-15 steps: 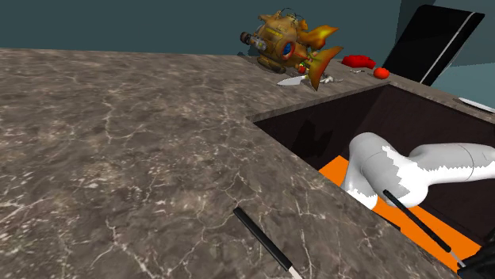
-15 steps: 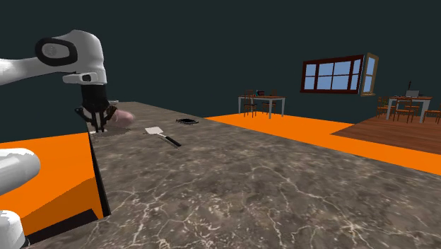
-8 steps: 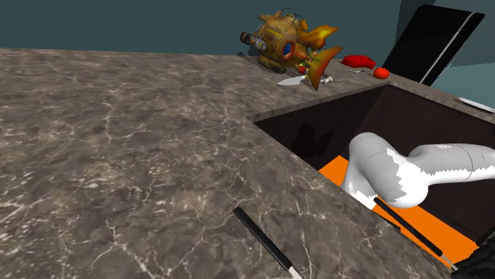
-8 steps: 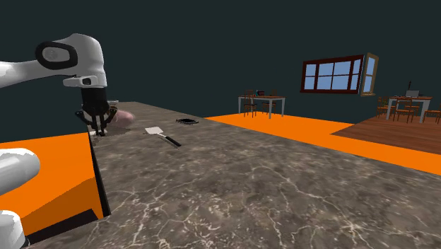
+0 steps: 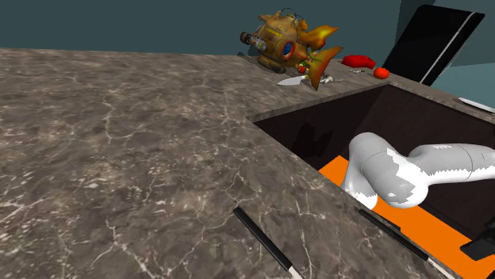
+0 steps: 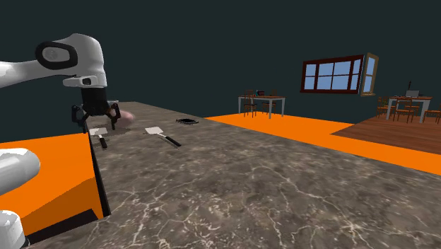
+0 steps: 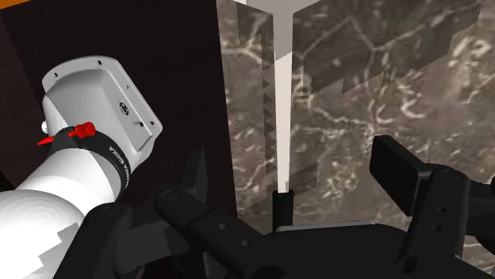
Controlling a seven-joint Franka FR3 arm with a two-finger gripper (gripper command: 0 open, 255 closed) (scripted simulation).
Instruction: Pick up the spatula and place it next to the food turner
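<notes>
Shoulder view: marble-look counter [image 5: 119, 143], white arm [image 5: 381, 170] over a dark recess [image 5: 349, 119]; spatula [image 5: 393, 234] w/ black handle lies at counter's edge, near the turner [image 5: 266, 242], the two apart. Second exterior view: gripper [image 6: 94, 122] spread wide just above spatula [image 6: 100, 134], apparently not touching it; turner [image 6: 161, 134] lies beside it. Wrist view: fingers [image 7: 400, 170] far apart, spatula [image 7: 282, 119] on counter btwn them, unheld.
</notes>
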